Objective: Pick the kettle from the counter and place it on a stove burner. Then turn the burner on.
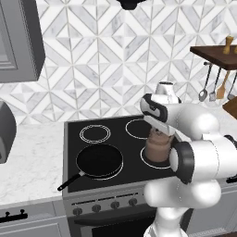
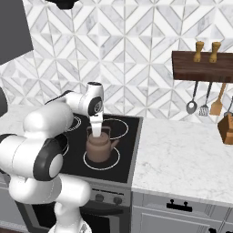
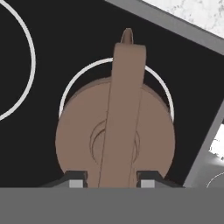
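Observation:
The copper-brown kettle (image 2: 101,148) stands upright inside the front right stove burner (image 2: 114,159), a thin white ring on the black glass. From above, the kettle (image 3: 116,131) has its arched handle running up the middle and its spout at the top, reaching past the ring (image 3: 87,70). My gripper (image 3: 111,179) straddles the handle, and a small gap shows between each fingertip (image 3: 76,178) and the handle, so it is open. From the left, the gripper (image 1: 159,134) hangs just over the kettle (image 1: 157,148). The white marble counter (image 2: 182,154) lies to the right of the stove.
A black frying pan (image 1: 99,160) occupies the front left burner, with its handle pointing over the left edge near the front corner. Knobs (image 1: 106,206) line the stove front. A wooden rack (image 2: 205,66) with hanging utensils is on the right wall, with a knife block (image 2: 226,129) below it.

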Motion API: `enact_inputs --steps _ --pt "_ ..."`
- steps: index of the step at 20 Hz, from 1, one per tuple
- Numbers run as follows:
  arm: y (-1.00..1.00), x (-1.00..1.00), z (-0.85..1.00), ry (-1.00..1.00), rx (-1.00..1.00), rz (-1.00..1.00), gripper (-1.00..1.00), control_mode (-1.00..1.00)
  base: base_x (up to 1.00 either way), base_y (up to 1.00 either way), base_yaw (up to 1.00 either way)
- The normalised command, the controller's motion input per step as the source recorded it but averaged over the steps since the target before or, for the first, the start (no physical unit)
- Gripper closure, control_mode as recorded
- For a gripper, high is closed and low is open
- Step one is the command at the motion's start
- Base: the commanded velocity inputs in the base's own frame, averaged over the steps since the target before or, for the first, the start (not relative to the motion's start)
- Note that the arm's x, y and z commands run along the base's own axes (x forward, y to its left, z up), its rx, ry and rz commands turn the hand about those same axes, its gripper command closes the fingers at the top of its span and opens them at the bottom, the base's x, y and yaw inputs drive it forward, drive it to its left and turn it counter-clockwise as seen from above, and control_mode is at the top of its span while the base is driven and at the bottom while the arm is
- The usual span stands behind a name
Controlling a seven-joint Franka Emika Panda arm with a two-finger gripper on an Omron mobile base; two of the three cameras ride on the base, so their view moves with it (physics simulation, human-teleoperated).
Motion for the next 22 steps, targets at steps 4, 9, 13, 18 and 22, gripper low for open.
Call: enact_inputs --steps 4,9,13,18,22 --pt "0.0 -0.08 0.0 -0.02 0.0 0.0 -1.0 -1.0 0.0 0.0 0.0" --pt "0.0 -0.22 0.01 -0.09 0.0 0.0 -1.0 -1.0 0.0 0.0 0.0" --pt "0.02 -0.35 0.45 -0.13 0.0 0.0 -1.0 -1.0 0.0 0.0 0.0" --pt "0.29 -0.46 0.99 -0.11 -0.02 0.03 -1.0 -1.0 0.0 0.0 0.0" --pt "0.32 -0.83 0.86 -0.07 -0.08 0.15 -1.0 -1.0 0.0 0.0 0.0"
